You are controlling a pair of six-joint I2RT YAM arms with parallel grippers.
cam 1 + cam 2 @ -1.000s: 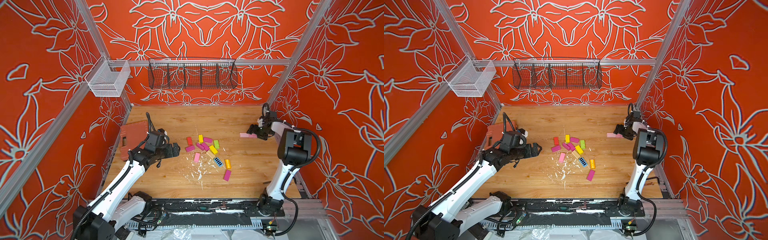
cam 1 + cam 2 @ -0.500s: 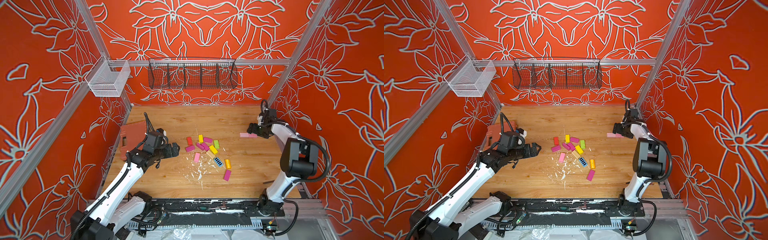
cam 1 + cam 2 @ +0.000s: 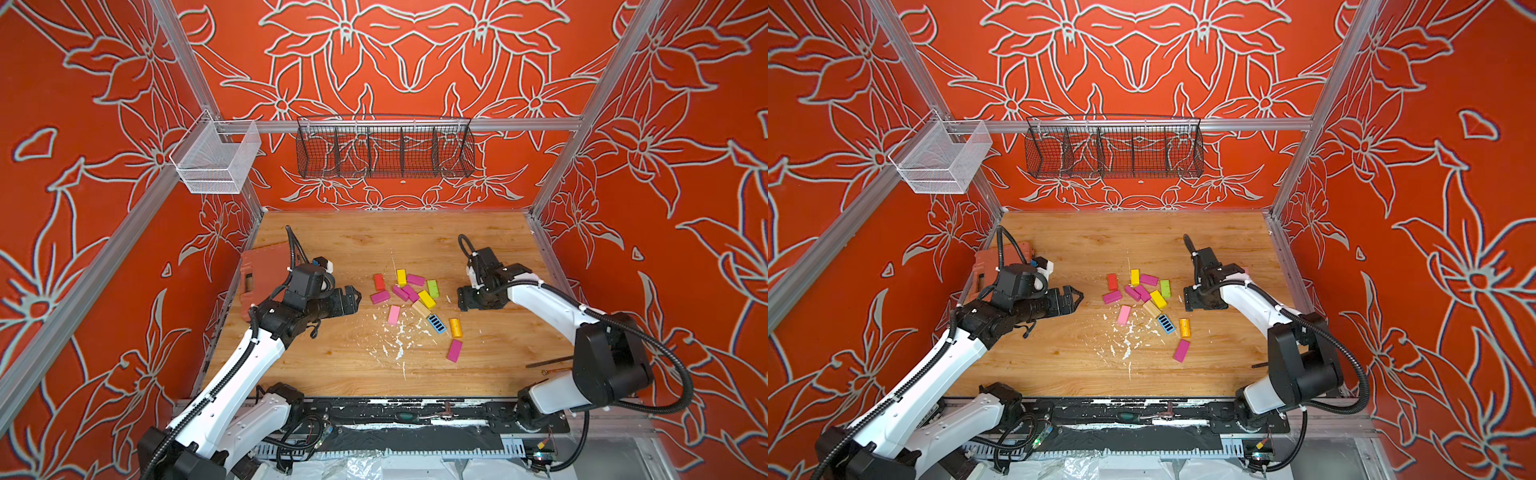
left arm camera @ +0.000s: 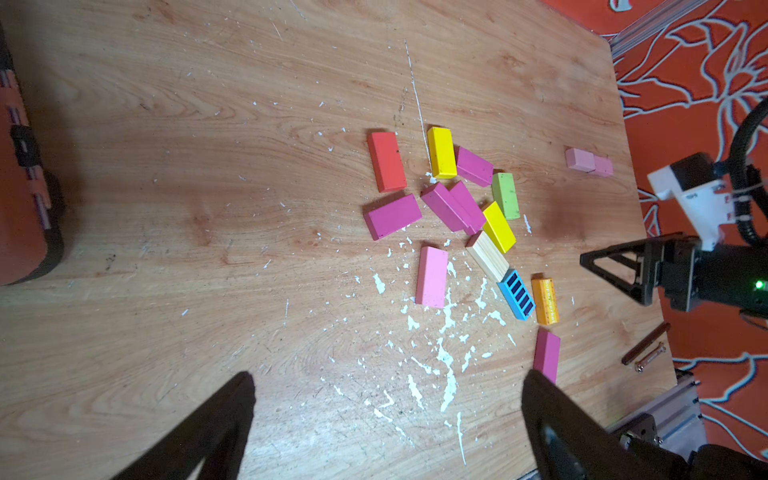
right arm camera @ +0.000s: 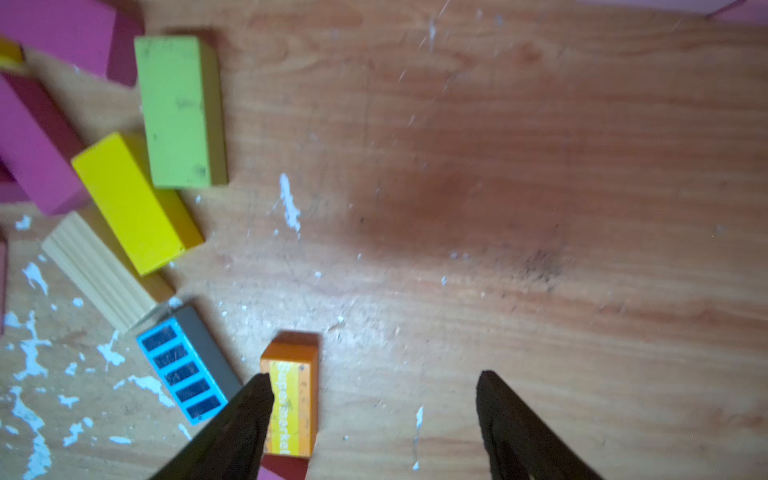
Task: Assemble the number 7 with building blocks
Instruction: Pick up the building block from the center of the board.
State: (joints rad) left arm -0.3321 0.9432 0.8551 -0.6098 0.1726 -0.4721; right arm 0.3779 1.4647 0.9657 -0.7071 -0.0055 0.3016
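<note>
Desk: light wood-grain top, scattered with white flecks toward its front middle.
Tool case: red-brown plastic, lying flat at the desk's left edge, close to the wall.
Dark rod and small screw: lying side by side near the desk's right edge.
White mesh basket: hung on the left frame rail.
Black wire basket: divided into compartments, hung on the rear rail.
Walls: orange, with white flower outlines.
</note>
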